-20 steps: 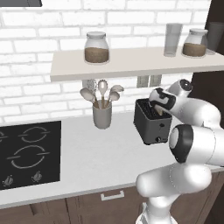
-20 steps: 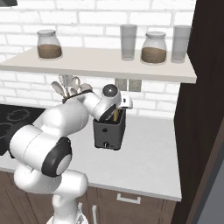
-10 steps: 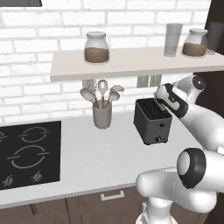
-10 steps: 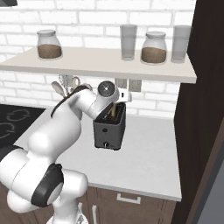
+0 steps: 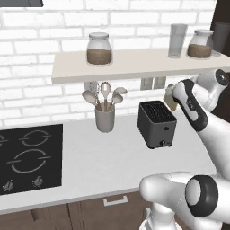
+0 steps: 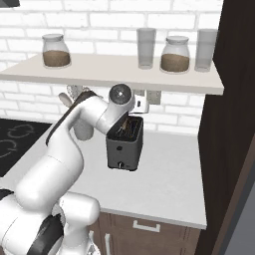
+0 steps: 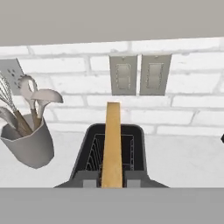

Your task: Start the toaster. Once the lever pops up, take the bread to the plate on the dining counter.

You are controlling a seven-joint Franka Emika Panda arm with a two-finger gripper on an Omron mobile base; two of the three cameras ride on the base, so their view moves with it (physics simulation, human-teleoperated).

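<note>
The dark toaster (image 5: 156,123) (image 6: 124,148) stands on the worktop near the brick wall. My gripper (image 7: 112,182) is shut on the bread (image 7: 112,140), a tan slice seen edge-on. It hangs upright just above the toaster (image 7: 87,148), over its open slots. From the left base view the bread (image 5: 169,96) shows beside my hand, above the toaster's far right corner. From the right base view the gripper (image 6: 129,124) hangs over the toaster's top. The plate and the dining counter are out of view.
A grey crock of utensils (image 5: 104,119) (image 7: 28,142) stands left of the toaster. A shelf (image 5: 134,65) with jars and glasses runs close above my hand. Wall sockets (image 7: 138,74) sit behind. The black hob (image 5: 27,155) lies far left, with a dark tall cabinet (image 6: 234,124) at right.
My hand has risen slightly and drifted back away from the wall with the bread, which now hangs higher above the toaster's slots. The toaster has not moved.
</note>
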